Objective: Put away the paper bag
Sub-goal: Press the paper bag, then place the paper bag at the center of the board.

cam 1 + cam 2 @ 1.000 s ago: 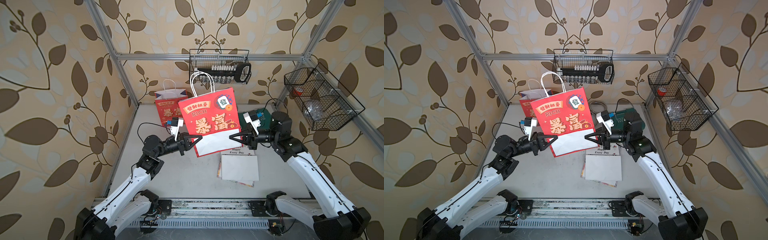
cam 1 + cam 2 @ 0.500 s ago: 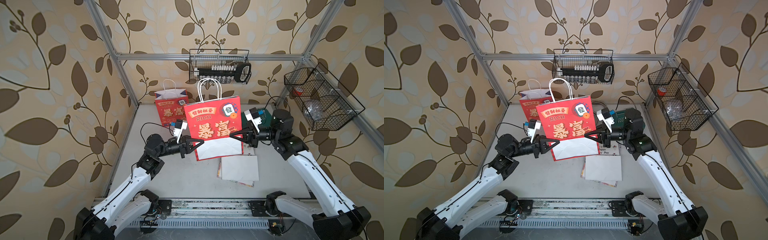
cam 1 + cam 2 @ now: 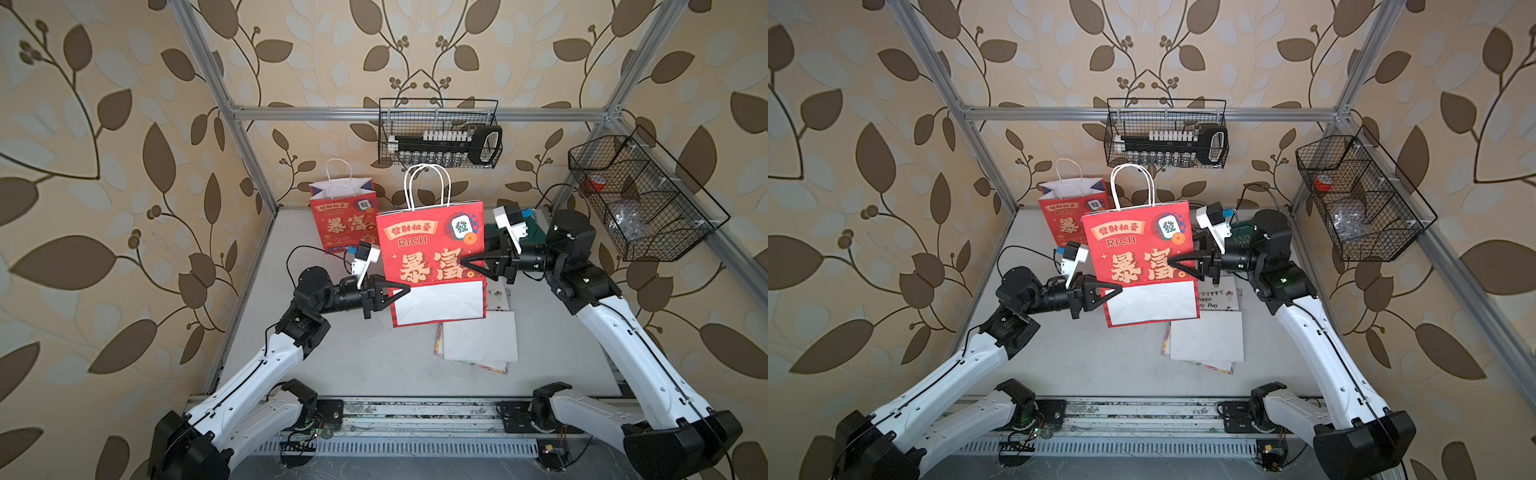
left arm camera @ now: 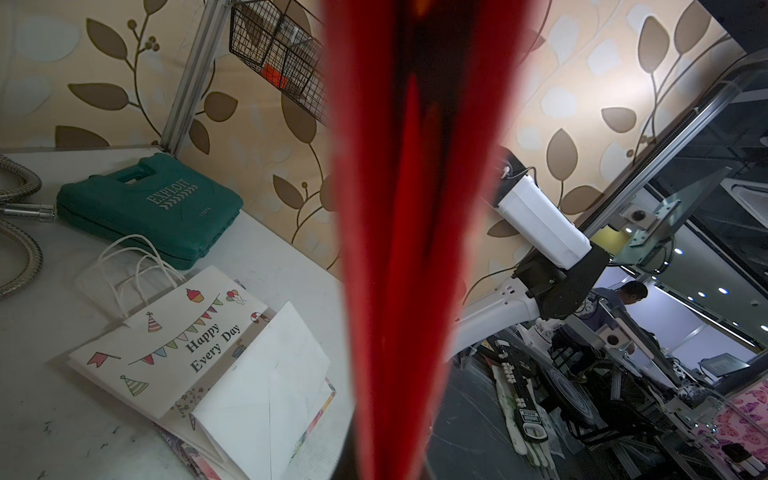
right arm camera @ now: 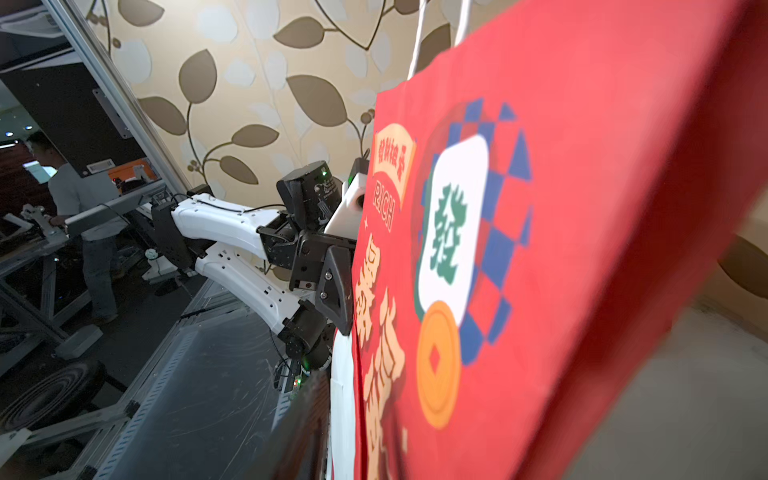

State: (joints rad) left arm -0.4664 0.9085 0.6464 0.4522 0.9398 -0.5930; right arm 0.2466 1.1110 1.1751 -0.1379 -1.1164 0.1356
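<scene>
Robot lab test cell, folks. Leaf wallpaper [image 3: 124, 174] on an aluminium frame [image 3: 332, 113], wire basket [image 3: 440, 160] at twelve o'clock. A person [image 5: 81, 195] stands outside it

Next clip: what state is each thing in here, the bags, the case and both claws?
held red bag: folded flat, upright, handles up.
left claw: shut on the held red bag's edge.
right claw: at the opposite edge; open or shut unclear.
rear red bag: standing, mouth open.
white bag: folded flat, lying on the table.
green case: closed, lying flat.
</scene>
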